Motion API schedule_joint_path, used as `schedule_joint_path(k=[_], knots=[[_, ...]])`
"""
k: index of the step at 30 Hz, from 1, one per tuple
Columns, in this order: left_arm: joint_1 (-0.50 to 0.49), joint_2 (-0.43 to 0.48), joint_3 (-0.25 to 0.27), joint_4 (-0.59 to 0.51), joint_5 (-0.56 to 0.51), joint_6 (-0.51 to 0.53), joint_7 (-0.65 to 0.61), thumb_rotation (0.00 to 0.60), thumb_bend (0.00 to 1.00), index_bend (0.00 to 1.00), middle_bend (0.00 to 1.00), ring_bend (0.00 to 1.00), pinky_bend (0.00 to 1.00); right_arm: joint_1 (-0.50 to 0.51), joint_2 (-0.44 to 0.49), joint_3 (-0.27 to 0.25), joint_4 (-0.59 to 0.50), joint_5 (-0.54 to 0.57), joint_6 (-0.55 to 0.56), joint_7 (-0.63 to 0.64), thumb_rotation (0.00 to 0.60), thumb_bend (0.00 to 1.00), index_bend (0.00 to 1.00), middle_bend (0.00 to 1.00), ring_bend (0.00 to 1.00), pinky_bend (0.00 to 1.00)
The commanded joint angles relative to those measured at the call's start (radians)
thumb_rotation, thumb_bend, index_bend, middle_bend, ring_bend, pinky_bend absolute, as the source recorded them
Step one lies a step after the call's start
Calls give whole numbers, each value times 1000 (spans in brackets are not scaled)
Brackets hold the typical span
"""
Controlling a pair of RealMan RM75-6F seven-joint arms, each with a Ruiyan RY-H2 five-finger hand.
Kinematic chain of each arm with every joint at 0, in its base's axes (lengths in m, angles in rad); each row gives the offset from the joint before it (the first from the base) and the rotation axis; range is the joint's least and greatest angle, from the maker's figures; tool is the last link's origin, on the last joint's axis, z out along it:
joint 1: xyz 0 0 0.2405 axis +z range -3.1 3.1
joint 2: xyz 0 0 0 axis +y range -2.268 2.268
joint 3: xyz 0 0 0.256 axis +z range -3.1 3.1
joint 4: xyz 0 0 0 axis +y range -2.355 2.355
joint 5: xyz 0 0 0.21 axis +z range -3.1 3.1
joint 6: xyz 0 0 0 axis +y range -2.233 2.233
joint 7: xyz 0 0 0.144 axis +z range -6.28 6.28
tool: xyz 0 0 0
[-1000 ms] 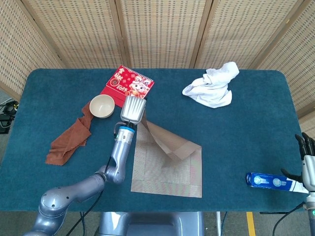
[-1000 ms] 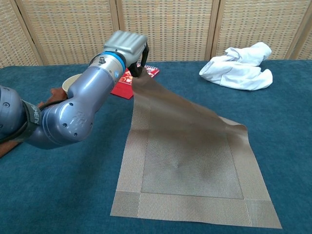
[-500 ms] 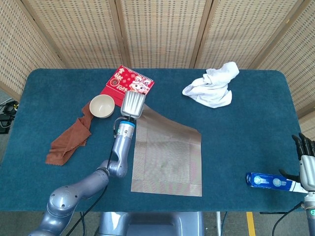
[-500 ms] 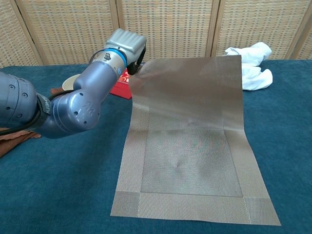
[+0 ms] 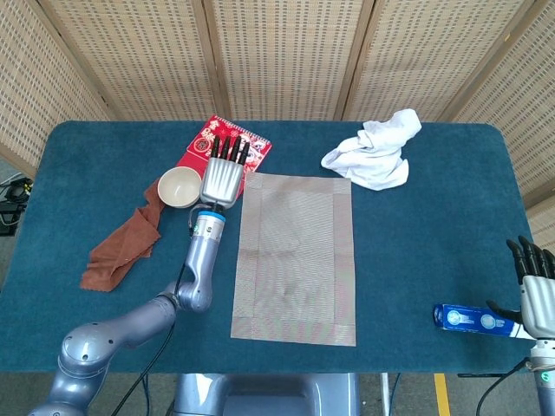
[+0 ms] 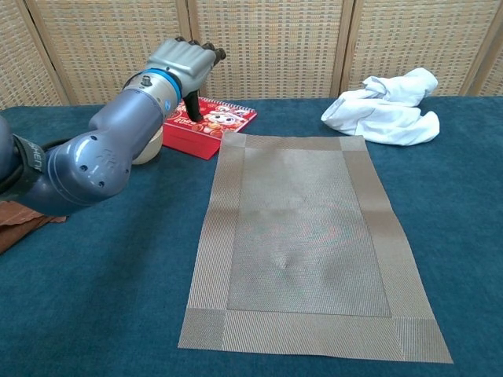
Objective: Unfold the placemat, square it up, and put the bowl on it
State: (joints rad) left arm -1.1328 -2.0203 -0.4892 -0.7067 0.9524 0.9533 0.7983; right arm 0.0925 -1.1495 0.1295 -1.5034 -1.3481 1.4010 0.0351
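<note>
The tan woven placemat (image 5: pixel 295 256) (image 6: pixel 302 236) lies fully unfolded and flat in the middle of the blue table. My left hand (image 5: pixel 223 172) (image 6: pixel 182 64) hovers just beyond its far left corner, fingers spread, holding nothing. The cream bowl (image 5: pixel 179 187) (image 6: pixel 148 147) stands upright left of the hand; in the chest view my forearm hides most of it. My right hand (image 5: pixel 535 286) is at the table's front right edge, fingers apart, empty.
A red notebook (image 5: pixel 224 146) (image 6: pixel 211 124) lies behind the mat's far left corner. A crumpled white cloth (image 5: pixel 371 152) (image 6: pixel 389 106) sits at the back right, a brown cloth (image 5: pixel 123 247) at the left, and a blue packet (image 5: pixel 473 319) by my right hand.
My left hand carried the mat's folded half up and over to the far side, then let go and opened. The mat now lies flat. The right hand barely moved.
</note>
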Motion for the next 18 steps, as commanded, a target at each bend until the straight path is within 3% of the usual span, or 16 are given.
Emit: schedule_joint_path(k=[1, 13, 18], knots=[[71, 82, 42, -120, 47, 43, -79, 600, 212, 0, 0, 0, 1, 1, -2, -1, 2, 1, -2, -3, 600, 139, 44, 0, 0, 0], [355, 450, 231, -590, 216, 208, -231, 600, 212, 1, 0, 0, 0, 10, -18, -10, 12, 3, -25, -19, 600, 138, 44, 0, 0, 0], [436, 570, 281, -719, 243, 251, -259, 600, 202, 0, 0, 0, 0, 14, -26, -17, 14, -6, -29, -33, 600, 139, 44, 0, 0, 0]])
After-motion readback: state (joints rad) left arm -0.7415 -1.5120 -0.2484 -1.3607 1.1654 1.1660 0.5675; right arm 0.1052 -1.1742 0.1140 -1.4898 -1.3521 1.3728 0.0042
